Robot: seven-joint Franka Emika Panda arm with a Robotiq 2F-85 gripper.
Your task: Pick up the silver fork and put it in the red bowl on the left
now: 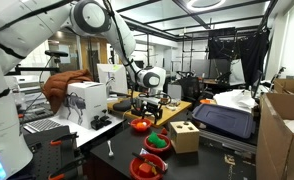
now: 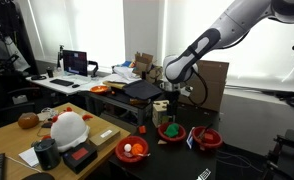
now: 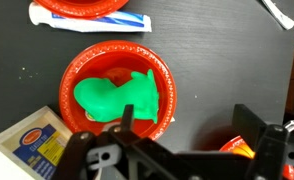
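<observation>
The silver fork (image 2: pixel 204 175) lies on the black table near the front edge; in the wrist view only its end (image 3: pixel 278 12) shows at the top right. A small red bowl with an orange-red inside (image 1: pixel 140 125) sits below my gripper (image 1: pixel 145 106). It also shows in an exterior view (image 2: pixel 132 150) and as an orange rim (image 3: pixel 237 147) between the fingers in the wrist view. My gripper (image 3: pixel 187 130) (image 2: pixel 167 111) is open and empty. It hovers above the bowls, far from the fork.
A red bowl with a green piece (image 3: pixel 117 90) (image 1: pixel 155 142) (image 2: pixel 171 129) lies under the wrist. Another red bowl lies beside a white-blue tube (image 3: pixel 87 14) (image 2: pixel 205 140). A tan wooden box (image 1: pixel 184 135) stands beside them. A mostly blue label is on the box.
</observation>
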